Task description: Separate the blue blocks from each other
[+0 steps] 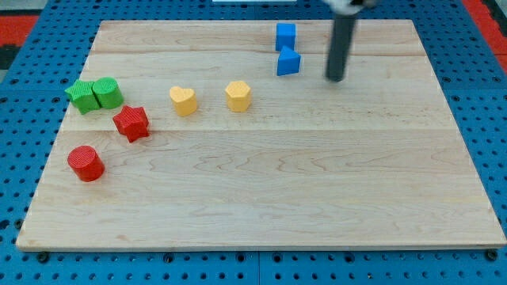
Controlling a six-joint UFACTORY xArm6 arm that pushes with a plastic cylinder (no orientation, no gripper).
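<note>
- nearest us, toward the view's bottom, we see the light wooden board (pixel 261 214) with its pale grain, lying on a blue pegboard surface (pixel 24 158) studded with holes.
- going up the view's left side, we come first to the red cylinder block (pixel 85 163), standing on its own near the board's left edge.
- above it and a little to the right sits the red star-shaped block (pixel 131 123), apart from the cylinder.
- further up and left are the green star-shaped block (pixel 80 96) and the green cylinder block (pixel 107 93), side by side and touching.
- on about the same line, toward the middle, we find the yellow heart-shaped block (pixel 183 100), and to its right the yellow hexagonal block (pixel 238 96), with a clear gap between them.
- toward the view's top, right of centre, sits the blue wedge-like block (pixel 288 62); just above it, close to the board's far edge, is the blue cube block (pixel 286 36). the two are very near each other, touching or almost so; we cannot tell which.
- our arm carries no jaws, only a straight dark rod; my tip (pixel 336 78) is moving over the board to the right of the blue wedge-like block, near it and not touching it.
</note>
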